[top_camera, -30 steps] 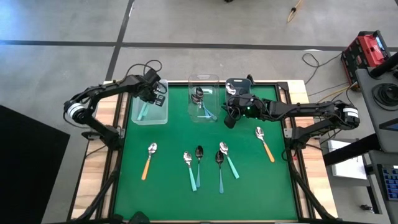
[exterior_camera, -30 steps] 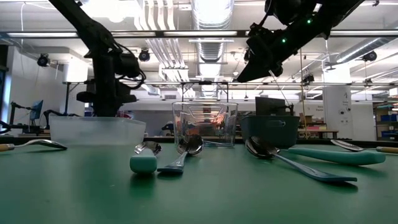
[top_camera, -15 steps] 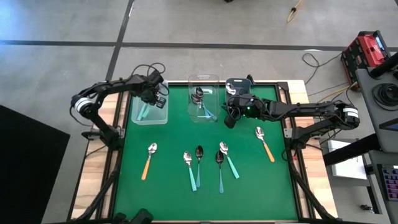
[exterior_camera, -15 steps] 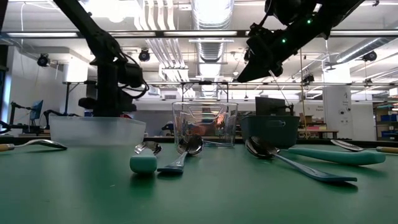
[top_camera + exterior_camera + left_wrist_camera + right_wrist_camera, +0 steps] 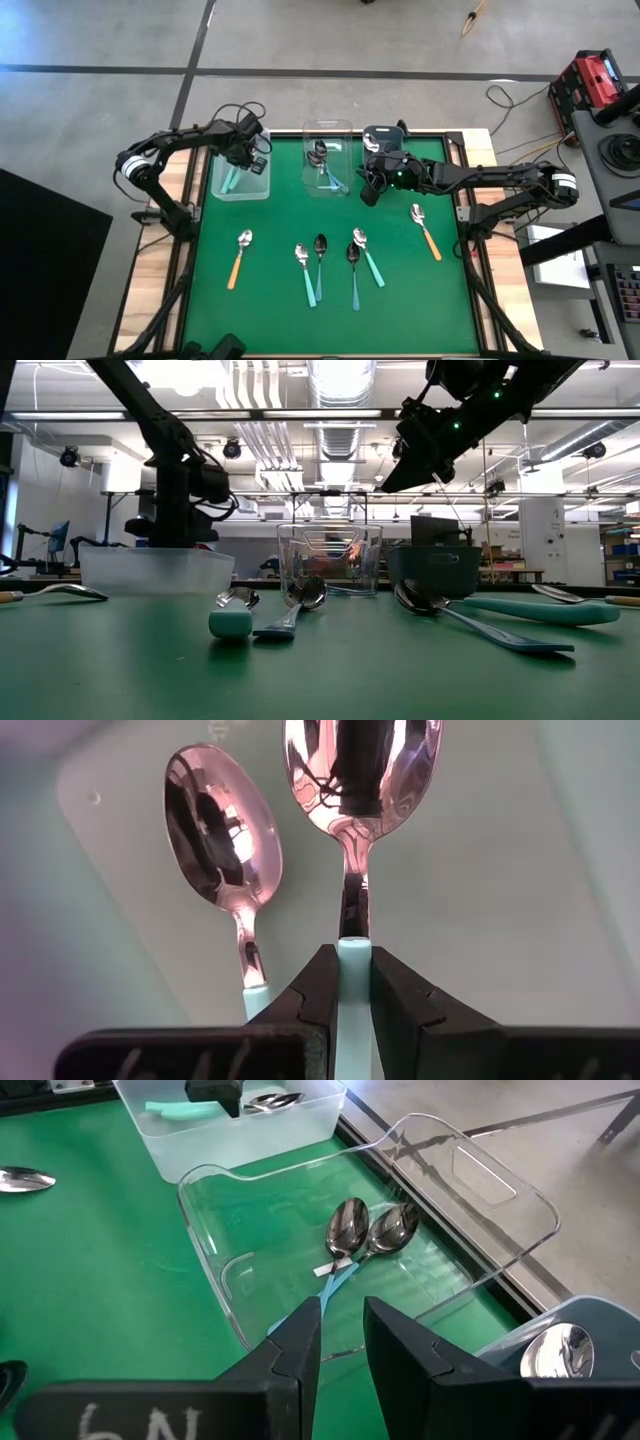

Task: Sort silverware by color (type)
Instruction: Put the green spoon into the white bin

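Note:
My left gripper [image 5: 248, 150] is down in the left clear bin [image 5: 262, 190] and is shut on a mint-handled spoon [image 5: 360, 780]. A second mint spoon [image 5: 222, 840] lies on that bin's floor beside it. My right gripper [image 5: 371, 191] hovers nearly shut just right of the middle clear bin [image 5: 327, 128], which holds two blue-teal spoons [image 5: 350, 1230]. Loose on the green mat lie two orange-handled spoons [image 5: 238, 258] [image 5: 427, 230], two mint ones [image 5: 306, 272] [image 5: 368, 255] and two blue-teal ones [image 5: 320, 262] [image 5: 354, 272]. My left gripper pinches the spoon's mint handle [image 5: 353, 955] between its two fingers, at the end where the metal neck enters the plastic. The fingers lie along the spoon, whose bowl points away from them over the bin floor. Whether the bowl touches the floor I cannot tell.
A grey bin [image 5: 385, 135] at the far edge, right of the middle bin, holds a spoon [image 5: 560, 1350]. In the low view the three bins [image 5: 155, 570] [image 5: 330, 558] [image 5: 435, 568] stand in a row behind the loose spoons. The mat's near part is bare green.
My left arm has shifted its elbow toward the far edge, and its gripper has sunk slightly into the left bin, staying shut on the spoon. My right arm has kept still.

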Controlling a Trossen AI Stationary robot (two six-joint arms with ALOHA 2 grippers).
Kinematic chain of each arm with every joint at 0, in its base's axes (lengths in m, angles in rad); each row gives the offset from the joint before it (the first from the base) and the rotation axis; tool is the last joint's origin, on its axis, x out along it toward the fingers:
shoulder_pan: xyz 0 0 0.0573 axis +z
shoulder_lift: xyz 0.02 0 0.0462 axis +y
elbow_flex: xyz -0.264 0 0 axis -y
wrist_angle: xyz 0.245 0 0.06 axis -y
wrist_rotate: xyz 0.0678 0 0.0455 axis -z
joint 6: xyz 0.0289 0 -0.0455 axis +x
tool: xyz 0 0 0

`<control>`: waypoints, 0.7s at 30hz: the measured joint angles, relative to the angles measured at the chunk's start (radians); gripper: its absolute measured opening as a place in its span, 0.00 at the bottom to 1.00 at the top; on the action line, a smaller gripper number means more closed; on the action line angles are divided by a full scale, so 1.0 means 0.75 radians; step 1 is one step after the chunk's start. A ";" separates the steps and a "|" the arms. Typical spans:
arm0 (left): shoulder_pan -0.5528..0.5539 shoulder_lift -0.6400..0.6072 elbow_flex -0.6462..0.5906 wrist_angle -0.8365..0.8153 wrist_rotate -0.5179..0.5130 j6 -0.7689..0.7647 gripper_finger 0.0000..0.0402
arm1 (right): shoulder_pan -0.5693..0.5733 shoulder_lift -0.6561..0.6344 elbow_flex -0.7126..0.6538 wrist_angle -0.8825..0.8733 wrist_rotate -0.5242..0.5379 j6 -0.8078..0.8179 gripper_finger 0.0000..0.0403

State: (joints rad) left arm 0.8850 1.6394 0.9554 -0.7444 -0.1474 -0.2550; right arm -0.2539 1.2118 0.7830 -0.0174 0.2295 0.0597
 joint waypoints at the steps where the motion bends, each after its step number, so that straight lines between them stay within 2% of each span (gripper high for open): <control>1: 0.002 0.000 0.000 -0.001 0.000 0.000 0.06 | 0.000 0.000 0.000 0.000 0.000 0.000 0.17; 21: 0.010 0.000 0.000 -0.041 0.001 0.015 0.06 | 0.001 0.000 0.000 0.000 0.000 0.001 0.17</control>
State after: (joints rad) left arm 0.8925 1.6394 0.9554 -0.7753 -0.1471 -0.2441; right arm -0.2535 1.2118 0.7830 -0.0174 0.2295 0.0601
